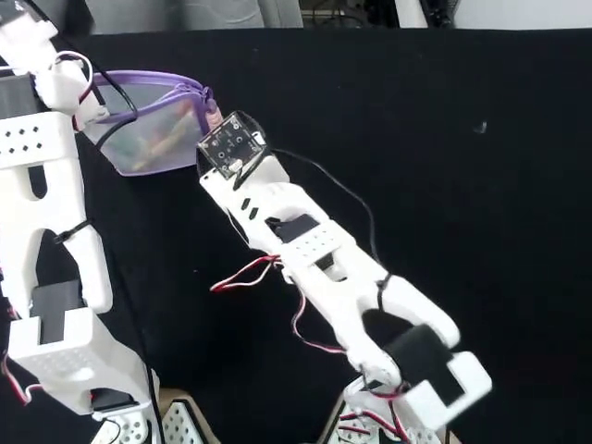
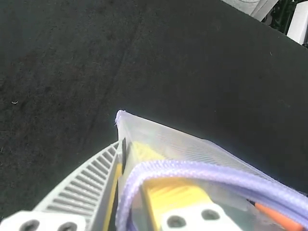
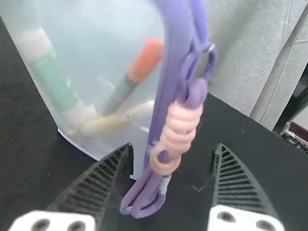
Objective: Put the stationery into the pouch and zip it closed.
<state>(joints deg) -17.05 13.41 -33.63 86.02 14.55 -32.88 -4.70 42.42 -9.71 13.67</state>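
Observation:
A clear pouch with a purple zipper edge hangs above the black table at the far left, held up at one corner. My left gripper is shut on the pouch's corner; the purple zip band runs close by its fingers. Pens and markers lie inside the pouch. My right gripper is open at the pouch's other end, its fingers either side of the pink coiled zipper pull without touching it. From above, the right gripper sits at the pink pull.
The black table stretches out to the right of the arms. Loose red and white wires hang beside the right arm. A pale curtain stands behind the table's far edge.

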